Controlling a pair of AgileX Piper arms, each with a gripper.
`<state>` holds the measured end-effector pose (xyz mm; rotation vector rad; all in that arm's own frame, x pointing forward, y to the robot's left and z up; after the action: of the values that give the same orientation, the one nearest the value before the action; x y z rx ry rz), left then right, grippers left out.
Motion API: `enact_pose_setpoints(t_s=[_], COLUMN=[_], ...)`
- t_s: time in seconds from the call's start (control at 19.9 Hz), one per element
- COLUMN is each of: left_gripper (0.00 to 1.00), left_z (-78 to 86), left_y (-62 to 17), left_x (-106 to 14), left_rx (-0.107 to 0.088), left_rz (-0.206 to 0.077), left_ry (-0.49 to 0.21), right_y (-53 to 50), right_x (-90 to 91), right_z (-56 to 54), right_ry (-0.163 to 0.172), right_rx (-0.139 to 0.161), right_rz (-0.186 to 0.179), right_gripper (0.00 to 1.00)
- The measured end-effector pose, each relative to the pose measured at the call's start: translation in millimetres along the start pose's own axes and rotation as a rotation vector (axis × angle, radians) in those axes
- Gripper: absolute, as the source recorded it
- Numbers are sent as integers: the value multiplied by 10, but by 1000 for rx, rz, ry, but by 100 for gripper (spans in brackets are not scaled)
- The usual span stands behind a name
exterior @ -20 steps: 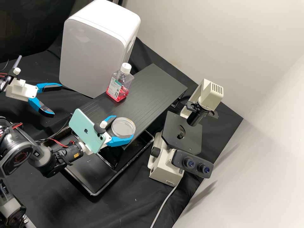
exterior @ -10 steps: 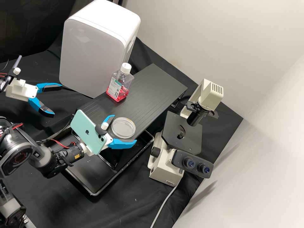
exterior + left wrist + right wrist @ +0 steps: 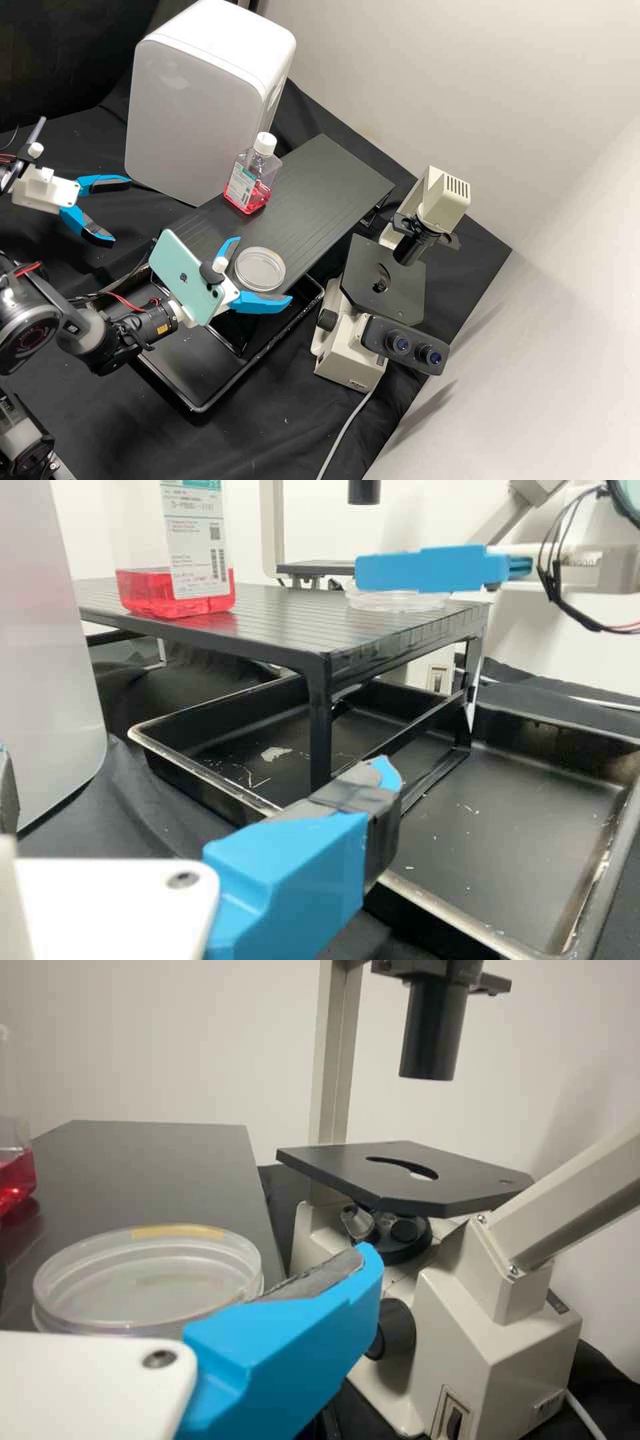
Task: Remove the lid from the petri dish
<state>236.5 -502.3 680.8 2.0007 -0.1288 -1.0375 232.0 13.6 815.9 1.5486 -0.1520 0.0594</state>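
Over the last second my right claw [image 3: 264,269] has kept its two blue fingers wide apart. A second ago they were already spread wide around the dish [image 3: 259,268]. Now the lower finger sits below the dish in the high view, and a sliver of the dark shelf [image 3: 320,193] shows between it and the rim. The upper finger lies just beside the dish's left edge, and I cannot tell whether it touches. So this claw is spread, straddling the dish and pinching nothing.

The dish has not budged. It sits a little left of the middle of the high view, at the near corner of the shelf. The lid [image 3: 150,1260] lies flat on it, with a yellow strip across the top. From my right wrist I see one finger [image 3: 290,1345] just beside the dish's wall.

My reading is that no grip has been made yet. I seem to be holding the fingers open to set them better, so nothing is gained for the task so far. The lid is yet to be taken by its edge and raised straight up. I must not drag the lower half off the corner toward the tray [image 3: 200,373] below.

My left claw [image 3: 119,208] hangs spread and empty near the left edge of the high view, well apart from the dish and where it was before.
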Motion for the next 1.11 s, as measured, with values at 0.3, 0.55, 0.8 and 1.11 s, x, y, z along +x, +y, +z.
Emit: enact_pose_setpoints(t_s=[0.3, 0.55, 0.8, 1.11], left_gripper=[100, 100, 100, 100], left_z=[7, 7, 7, 5], left_y=[-1, -1, -1, -1], left_x=[2, 2, 2, 2], left_rx=[0, 0, 0, -1], left_rz=[0, 0, 0, 0], left_ry=[-2, -2, -2, -1], right_y=[32, 23, -16, -52], right_x=[-11, -12, -8, -1], right_z=[-19, -28, -31, -6], right_ry=[0, 4, 5, -16], right_rx=[10, 11, 10, 15], right_rz=[20, 17, 0, -7], right_gripper=[100, 100, 100, 100])
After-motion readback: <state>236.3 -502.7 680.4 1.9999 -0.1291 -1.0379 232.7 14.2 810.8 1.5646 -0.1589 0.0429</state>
